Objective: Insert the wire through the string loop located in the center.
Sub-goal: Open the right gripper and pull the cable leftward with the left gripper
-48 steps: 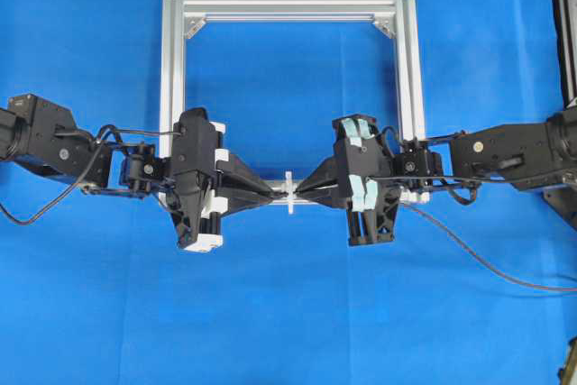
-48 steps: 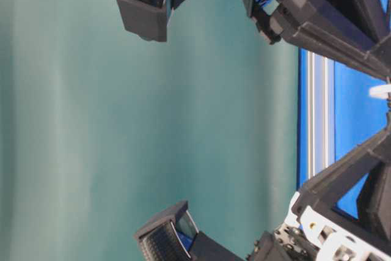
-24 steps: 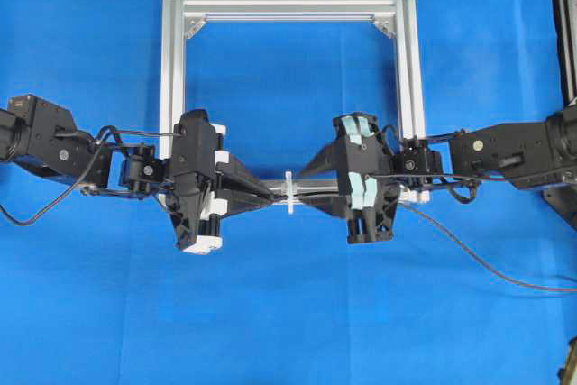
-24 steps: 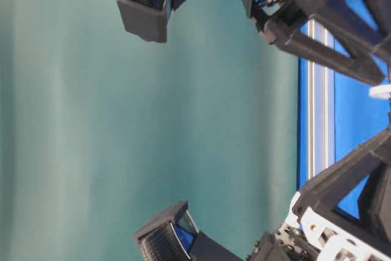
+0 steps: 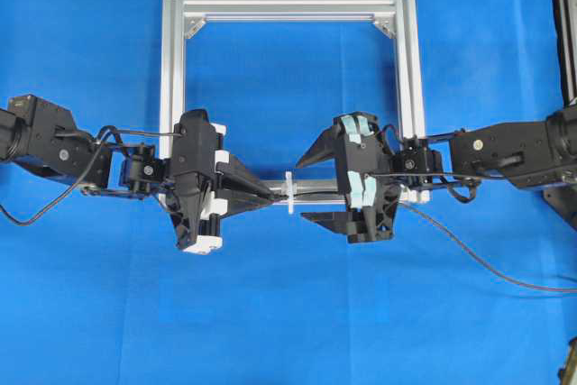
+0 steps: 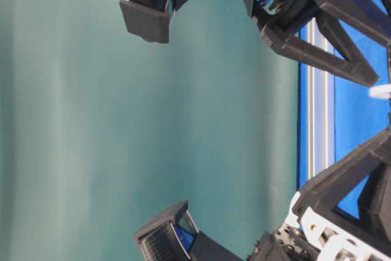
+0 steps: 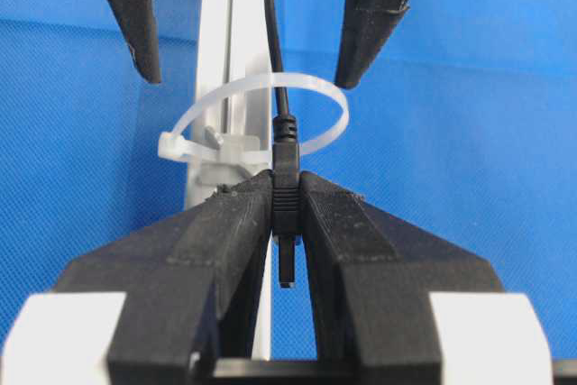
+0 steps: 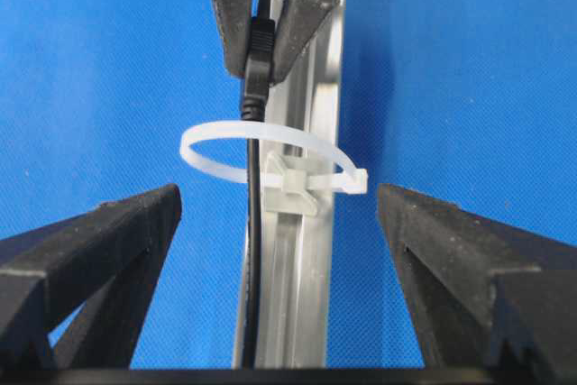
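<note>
The white string loop (image 5: 289,193) stands on the near bar of the silver frame (image 5: 171,87). The black wire (image 7: 270,24) passes through the loop (image 7: 176,145). Its plug (image 7: 285,188) sits just on the left side of the loop. My left gripper (image 5: 275,194) is shut on the plug, as the left wrist view (image 7: 285,182) shows. My right gripper (image 5: 307,187) is wide open and straddles the bar just right of the loop. In the right wrist view my right gripper (image 8: 278,200) is empty, and the wire (image 8: 255,250) runs between its fingers to the loop (image 8: 293,182).
The wire's slack (image 5: 487,263) trails over the blue cloth toward the right edge. A dark stand (image 5: 563,24) rises at the far right. Both arms reach in low across the frame's near corners.
My right gripper has opened wide and let go of the wire. My left gripper stays shut on the plug beside the loop and has not moved.
</note>
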Controlling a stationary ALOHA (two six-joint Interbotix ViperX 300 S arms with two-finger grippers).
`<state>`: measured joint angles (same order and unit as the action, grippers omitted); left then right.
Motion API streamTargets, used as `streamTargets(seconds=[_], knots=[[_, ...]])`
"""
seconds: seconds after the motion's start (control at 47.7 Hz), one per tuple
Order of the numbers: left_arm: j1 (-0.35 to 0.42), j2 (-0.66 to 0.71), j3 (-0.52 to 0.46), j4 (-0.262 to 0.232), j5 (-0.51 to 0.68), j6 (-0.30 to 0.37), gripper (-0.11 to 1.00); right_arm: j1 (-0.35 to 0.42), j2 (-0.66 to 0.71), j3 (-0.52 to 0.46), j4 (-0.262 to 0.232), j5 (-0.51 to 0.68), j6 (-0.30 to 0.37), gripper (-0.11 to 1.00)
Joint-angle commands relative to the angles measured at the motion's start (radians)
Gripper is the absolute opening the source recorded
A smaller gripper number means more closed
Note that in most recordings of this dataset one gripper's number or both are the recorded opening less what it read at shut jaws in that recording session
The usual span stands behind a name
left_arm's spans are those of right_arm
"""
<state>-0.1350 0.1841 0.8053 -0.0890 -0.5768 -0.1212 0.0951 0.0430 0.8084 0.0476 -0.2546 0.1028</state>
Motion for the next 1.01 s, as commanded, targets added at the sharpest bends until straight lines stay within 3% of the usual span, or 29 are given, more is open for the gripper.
streamTargets(seconds=[0.0,0.273,0.986], knots=[[0.002,-0.035,0.002,0.003,0.005,0.002,0.09,0.003,-0.011,-0.009,0.005,-0.003,0.000,0.93],[0.003,-0.115,0.086,0.002,0.008,-0.003,0.09,0.002,-0.011,-0.011,0.003,-0.003,0.000,0.93],[-0.018,-0.531,0.499,0.006,0.009,-0.060,0.09,0.014,-0.015,-0.035,0.003,0.028,0.000,0.93]])
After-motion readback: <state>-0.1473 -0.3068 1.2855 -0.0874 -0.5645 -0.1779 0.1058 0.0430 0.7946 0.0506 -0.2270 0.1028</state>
